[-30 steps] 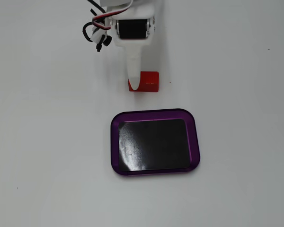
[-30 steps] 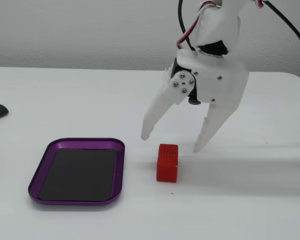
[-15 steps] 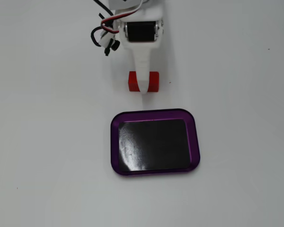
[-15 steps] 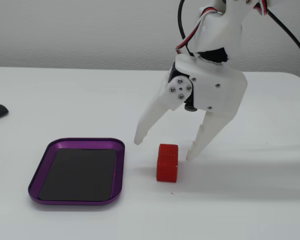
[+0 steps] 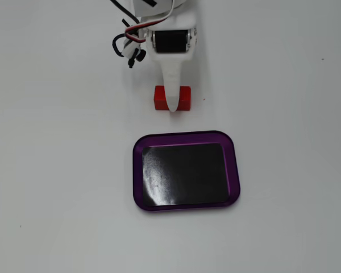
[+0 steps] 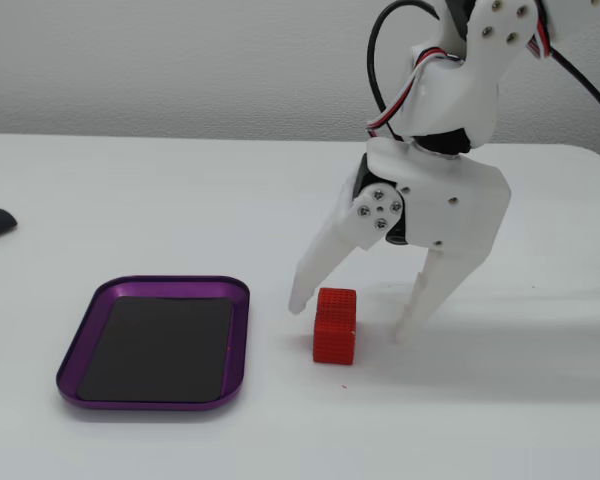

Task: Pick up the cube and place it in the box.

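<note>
My jaws stand open astride the cube (image 6: pixel 335 324), tips low to the bench (image 6: pixel 540 400), placed to close on it. The cube rests at centre frame, ungripped. The box (image 6: pixel 80 350) lies lower left, empty.

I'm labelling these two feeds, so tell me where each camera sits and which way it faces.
A fixed view: overhead, facing straight down; white arm enters from the top, tool over the cube, box below.
Another fixed view: raised above the table, angled down from the side; tool open, straddling the cube, box left.
Shared: tool, cube, box.
</note>
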